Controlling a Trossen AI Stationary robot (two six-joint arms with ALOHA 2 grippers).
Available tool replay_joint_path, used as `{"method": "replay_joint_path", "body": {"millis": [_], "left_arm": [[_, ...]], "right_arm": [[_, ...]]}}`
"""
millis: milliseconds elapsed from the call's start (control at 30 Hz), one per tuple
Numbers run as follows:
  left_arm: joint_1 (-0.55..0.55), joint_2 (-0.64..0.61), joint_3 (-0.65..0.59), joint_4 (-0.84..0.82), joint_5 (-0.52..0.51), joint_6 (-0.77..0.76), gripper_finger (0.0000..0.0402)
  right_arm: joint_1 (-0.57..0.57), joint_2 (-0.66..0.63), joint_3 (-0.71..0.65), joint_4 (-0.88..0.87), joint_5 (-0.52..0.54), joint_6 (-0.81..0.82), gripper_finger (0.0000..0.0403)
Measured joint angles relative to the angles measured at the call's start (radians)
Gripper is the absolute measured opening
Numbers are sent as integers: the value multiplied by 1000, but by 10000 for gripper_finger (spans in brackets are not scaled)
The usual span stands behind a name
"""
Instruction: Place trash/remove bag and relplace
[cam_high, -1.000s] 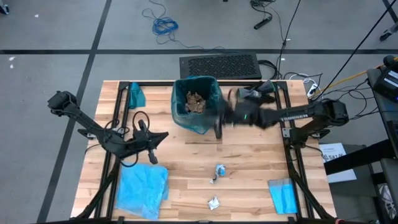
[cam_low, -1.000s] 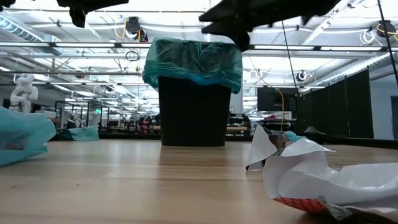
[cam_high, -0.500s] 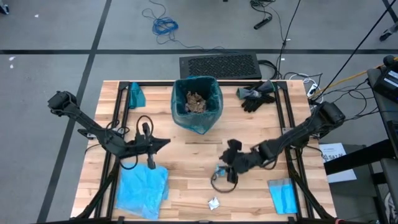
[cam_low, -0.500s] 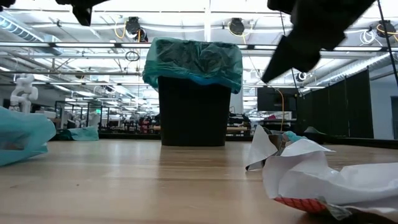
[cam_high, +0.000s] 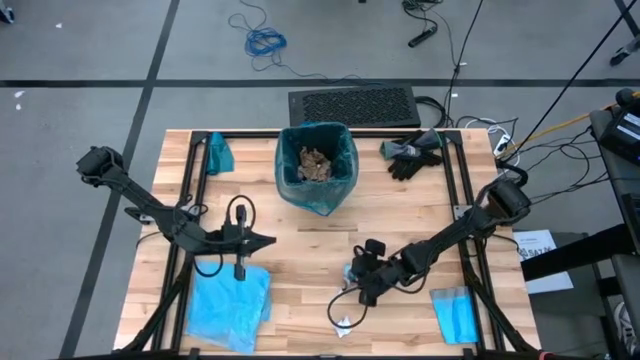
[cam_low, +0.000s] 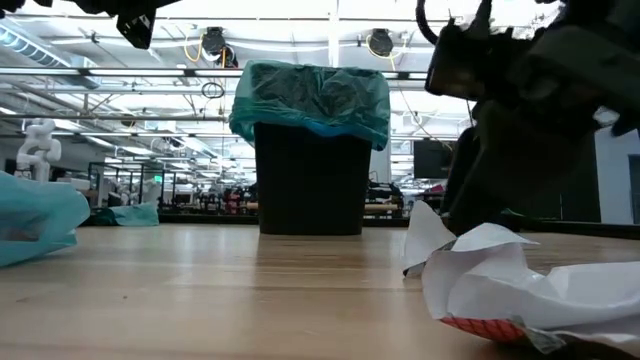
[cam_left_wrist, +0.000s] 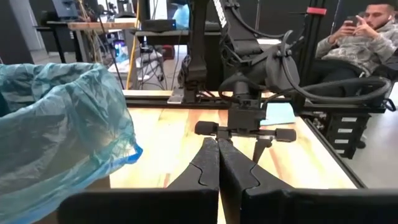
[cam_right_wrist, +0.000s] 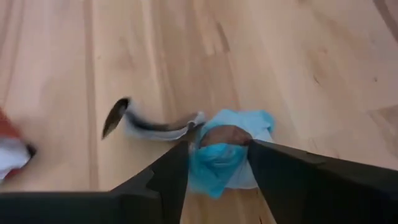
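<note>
Two small crumpled wrappers, one white-and-blue, one white-and-red, lie on the near middle of the wooden table (cam_high: 300, 250). One dark teal plastic liner (cam_high: 318, 195) lines the far bin. The right gripper (cam_right_wrist: 217, 152) reaches low, its fingers astride one wrapper, perhaps closing. The left gripper (cam_high: 239, 270) hovers clenched and empty, left.

You have the bin (cam_high: 316, 168) at the table's (cam_high: 300, 250) twelve o'clock, scraps (cam_high: 316, 164) inside it. Gloves (cam_high: 412, 153) lie at its three o'clock. One wrapper (cam_high: 354, 272) sits at its six o'clock, another (cam_high: 343, 324) beyond it.
</note>
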Motion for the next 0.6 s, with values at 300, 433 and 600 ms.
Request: {"method": "replay_joint_path", "body": {"millis": [300, 433, 600], "left_arm": [[0, 0, 0, -30, 13, -10, 0], [0, 0, 0, -30, 13, -7, 0], [0, 0, 0, -58, 60, -8, 0]], "right_arm": [[15, -11, 2, 70, 140, 34, 11], [10, -100, 71, 85, 235, -102, 3], [-81, -216, 188, 84, 348, -409, 1]]}}
